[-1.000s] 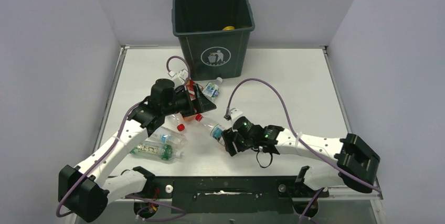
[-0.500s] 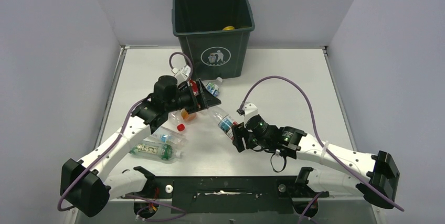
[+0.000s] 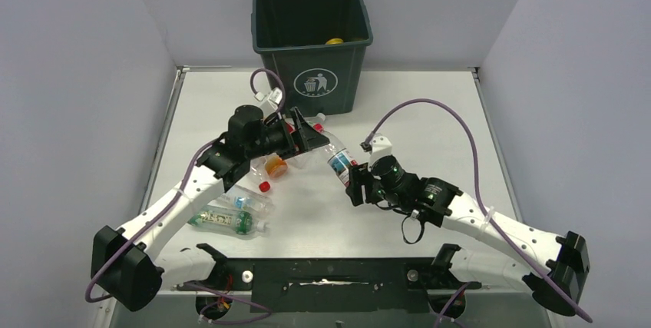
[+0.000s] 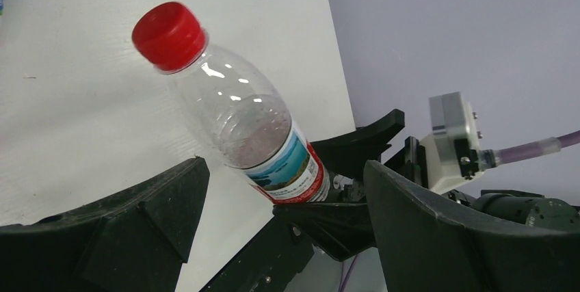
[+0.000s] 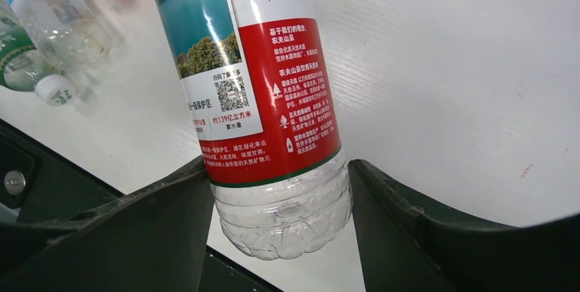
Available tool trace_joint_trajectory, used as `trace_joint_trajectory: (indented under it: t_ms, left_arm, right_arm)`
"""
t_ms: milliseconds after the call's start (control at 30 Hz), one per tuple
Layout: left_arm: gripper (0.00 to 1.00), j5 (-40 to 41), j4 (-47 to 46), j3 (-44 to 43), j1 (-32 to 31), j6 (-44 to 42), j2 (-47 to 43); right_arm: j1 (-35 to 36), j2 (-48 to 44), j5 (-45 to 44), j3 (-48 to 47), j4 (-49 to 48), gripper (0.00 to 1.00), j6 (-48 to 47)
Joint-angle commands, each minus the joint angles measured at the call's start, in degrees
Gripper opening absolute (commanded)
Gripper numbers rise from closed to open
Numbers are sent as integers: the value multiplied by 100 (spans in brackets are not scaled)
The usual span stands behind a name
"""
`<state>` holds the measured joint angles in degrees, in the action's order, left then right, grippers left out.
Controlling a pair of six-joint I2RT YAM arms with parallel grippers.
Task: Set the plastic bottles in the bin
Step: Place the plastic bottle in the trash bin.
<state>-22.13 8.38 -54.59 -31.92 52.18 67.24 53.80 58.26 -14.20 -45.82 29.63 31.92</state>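
My right gripper (image 3: 355,183) is shut on the base of a clear bottle with a red label (image 3: 336,162) and holds it tilted above the table, red cap pointing far-left. In the right wrist view both fingers press its base (image 5: 277,169), with the label above them (image 5: 260,66). My left gripper (image 3: 305,134) is open and empty, right at that bottle's capped end. In the left wrist view the bottle (image 4: 239,114) shows beyond the spread fingers (image 4: 284,165). The dark green bin (image 3: 312,82) stands at the back with a yellow-capped bottle (image 3: 334,41) inside.
Loose bottles lie on the left half of the table: a green-labelled one (image 3: 223,220), a clear one with a red cap (image 3: 247,197), one with orange contents (image 3: 275,165) and white-capped ones by the bin's front (image 3: 269,101). Purple cables loop above both arms.
My right gripper has lifted the red-labelled bottle off the table and carried it right and towards the bin. My left gripper has swung a little farther and right, still open.
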Motion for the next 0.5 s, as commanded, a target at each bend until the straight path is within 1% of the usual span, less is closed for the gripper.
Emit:
trace_joint_trajectory:
  t_ms: [0,300,467]
  left_arm:
    - [84,117,-590,-151,-134,128,155]
    - [84,257,-1061,-201,-524,319,607]
    - [84,367,-1387,-256,-819,462,830]
  right_arm:
    - [-145,-317,-119,-347,-150,57,-61]
    - [-298,-892,-20,-277,-284,57,-50]
    - [-309,-938,76,-239,-338,57,-28]
